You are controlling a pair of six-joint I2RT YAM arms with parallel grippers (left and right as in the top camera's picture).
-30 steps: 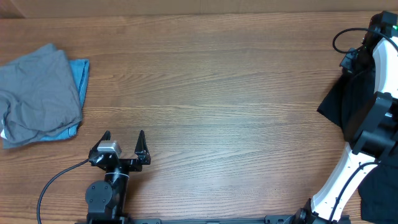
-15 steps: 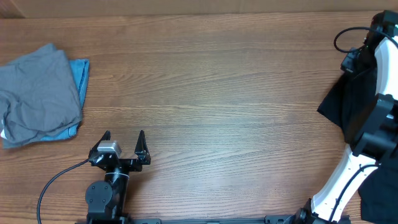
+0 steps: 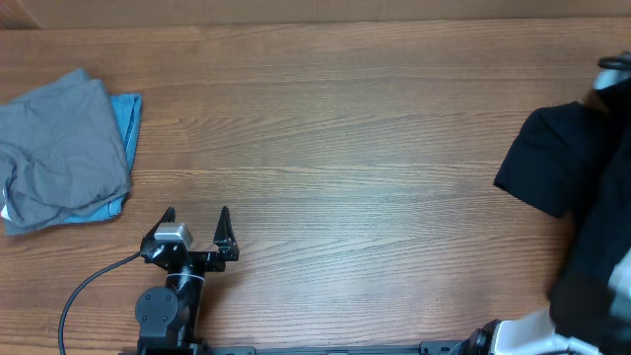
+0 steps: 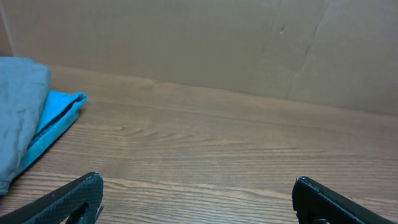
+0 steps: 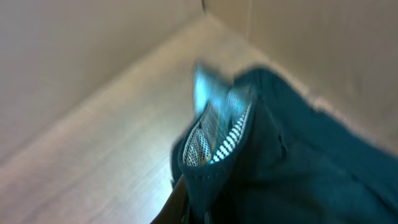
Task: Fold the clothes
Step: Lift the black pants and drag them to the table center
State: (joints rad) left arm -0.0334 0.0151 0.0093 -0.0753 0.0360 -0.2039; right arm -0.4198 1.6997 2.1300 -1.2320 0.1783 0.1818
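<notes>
- Table (image 3: 345, 118): brown wood grain, closed off along the far edge by a cardboard wall (image 4: 186, 43).
- Left gripper (image 3: 196, 213): seen at the near left of the table with its fingers spread wide and nothing between them. In the left wrist view both fingertips (image 4: 74, 196) are seen low in the picture, over bare wood.
- Cable (image 3: 84, 286): black, looped from the left arm toward the near left edge.
- Grey garment (image 3: 59, 148): laid loosely folded at the far left, apart from the left gripper. It is stacked on a light-blue piece (image 3: 128, 113), whose edge is seen along its right and near sides.
- Black garment (image 3: 552, 163): bunched at the right edge, one corner pointed left over the wood. Most of the right arm is out of the overhead view.
- Right gripper: out of the overhead view, and mostly hidden by fabric in its own wrist view. The jaws are pressed together, pinching the black garment, which is bunched directly in front of the wrist camera.
- Mesh lining (image 5: 217, 143): pale, exposed at an open fold of the dark fabric. The right wrist picture is blurred.
- White arm section (image 3: 523, 340): seen at the near right edge.
</notes>
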